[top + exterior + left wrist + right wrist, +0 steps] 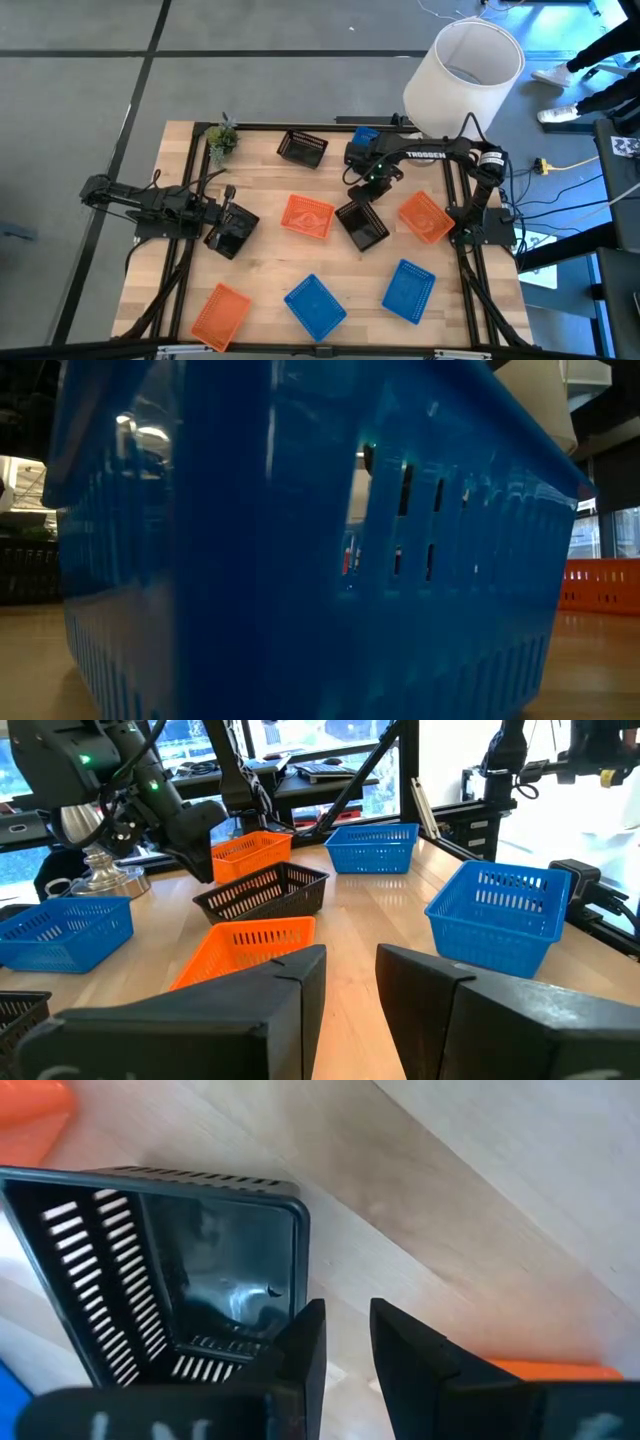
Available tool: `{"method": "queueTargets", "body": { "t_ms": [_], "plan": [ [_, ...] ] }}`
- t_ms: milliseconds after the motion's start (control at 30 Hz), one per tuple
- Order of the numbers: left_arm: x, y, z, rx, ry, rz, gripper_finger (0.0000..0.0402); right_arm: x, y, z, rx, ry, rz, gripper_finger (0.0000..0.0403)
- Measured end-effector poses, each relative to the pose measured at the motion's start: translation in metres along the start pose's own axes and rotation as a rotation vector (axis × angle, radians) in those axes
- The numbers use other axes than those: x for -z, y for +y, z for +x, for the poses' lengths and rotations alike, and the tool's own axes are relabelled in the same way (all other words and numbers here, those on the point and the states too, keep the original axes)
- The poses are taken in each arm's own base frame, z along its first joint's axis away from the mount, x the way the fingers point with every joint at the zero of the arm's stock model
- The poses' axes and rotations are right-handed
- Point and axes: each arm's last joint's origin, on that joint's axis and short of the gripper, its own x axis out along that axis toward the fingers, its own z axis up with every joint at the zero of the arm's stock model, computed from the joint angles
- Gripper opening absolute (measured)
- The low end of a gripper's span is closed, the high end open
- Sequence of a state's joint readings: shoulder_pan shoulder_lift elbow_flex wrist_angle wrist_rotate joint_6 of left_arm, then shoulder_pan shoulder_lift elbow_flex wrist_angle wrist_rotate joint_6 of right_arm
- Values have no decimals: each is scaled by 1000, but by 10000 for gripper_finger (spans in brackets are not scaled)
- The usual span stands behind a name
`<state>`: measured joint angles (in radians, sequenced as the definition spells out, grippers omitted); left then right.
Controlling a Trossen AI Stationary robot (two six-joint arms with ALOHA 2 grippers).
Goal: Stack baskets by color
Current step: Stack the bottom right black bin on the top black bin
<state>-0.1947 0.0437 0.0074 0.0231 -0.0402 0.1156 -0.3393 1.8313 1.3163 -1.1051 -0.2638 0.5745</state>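
Note:
Nine-basket scene on a wooden table. A black basket (364,226) lies mid-table between two orange baskets (307,216) (425,217). My right gripper (358,197) hangs over the black basket's far end, pointing steeply down and open. In the right wrist view one finger (303,1342) stands over the basket's end wall (300,1250), and bare wood shows in the gap. Another black basket (302,148) and a blue one (363,140) sit at the far side. My left gripper (350,960) waits open and level at the table's left. My right gripper comes from above with one fingertip (303,1342) right at the rim of the black basket's end wall (300,1280). Nothing lies between the two fingers. I cannot tell whether the fingertip touches the rim. The basket rests on the table.
Two blue baskets (315,306) (408,290) and an orange one (221,312) lie along the near edge; one blue wall (300,560) fills the low view. A white lampshade (463,78) stands beyond the far right corner and a small plant (221,139) at the far left.

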Motion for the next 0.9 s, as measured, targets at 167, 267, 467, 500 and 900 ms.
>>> {"method": "queueTargets", "body": {
  "t_ms": [167, 267, 467, 500, 900],
  "plan": [
    [0, 0, 0, 0, 0, 0, 85, 0, 1, 0, -3, -3, -2, 81],
    [0, 0, 0, 0, 0, 0, 85, 1, 3, 1, -6, -8, -14, 81],
    [0, 0, 0, 0, 0, 0, 85, 1, 12, 3, -29, -41, -40, 81],
    [0, 0, 0, 0, 0, 0, 85, 1, 13, 3, -34, -48, -35, 81],
    [0, 0, 0, 0, 0, 0, 85, 0, 16, 4, -11, -94, -15, 81]
  ]
}}
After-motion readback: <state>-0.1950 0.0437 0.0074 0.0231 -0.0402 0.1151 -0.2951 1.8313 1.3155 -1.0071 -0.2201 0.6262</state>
